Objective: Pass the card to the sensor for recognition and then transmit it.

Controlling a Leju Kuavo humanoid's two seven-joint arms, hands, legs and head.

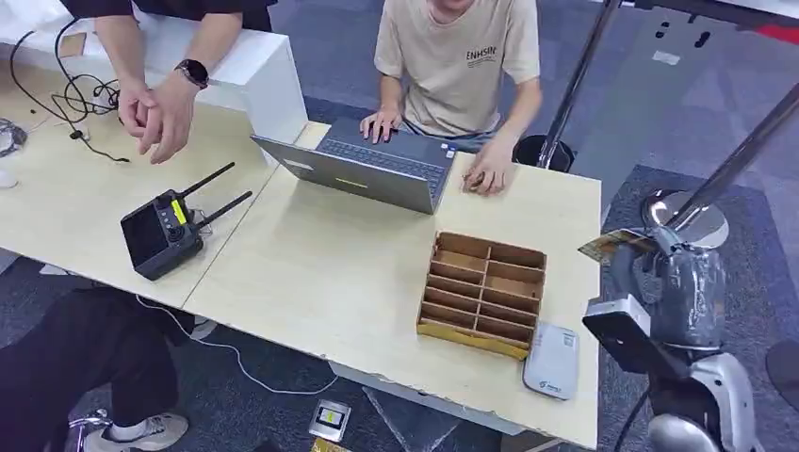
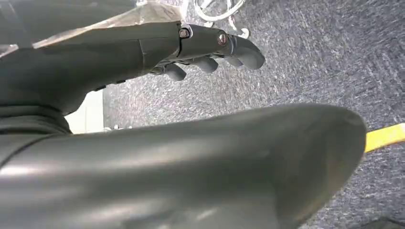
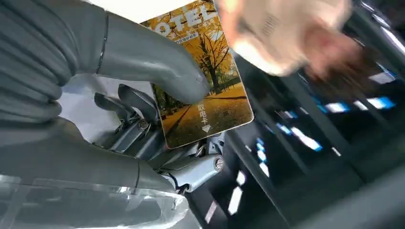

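Head view looks down from high onto the table (image 1: 358, 273), with the right hand (image 1: 660, 282) at its right edge. Right wrist view sits close behind that same hand (image 3: 143, 109), facing past its fingers. Left wrist view looks down past the left hand (image 2: 210, 52) at carpet (image 2: 310, 62).

The card (image 3: 205, 90) bears an autumn picture of yellow-leaved trees along a path, with white lettering at one end and a small white arrow near the other; it is pinched under the thumb of the right hand (image 3: 157, 95). In the head view it (image 1: 612, 244) is tilted off the table's edge at three o'clock. The sensor (image 1: 553, 363), a pale grey rounded pad, lies flat at five o'clock.
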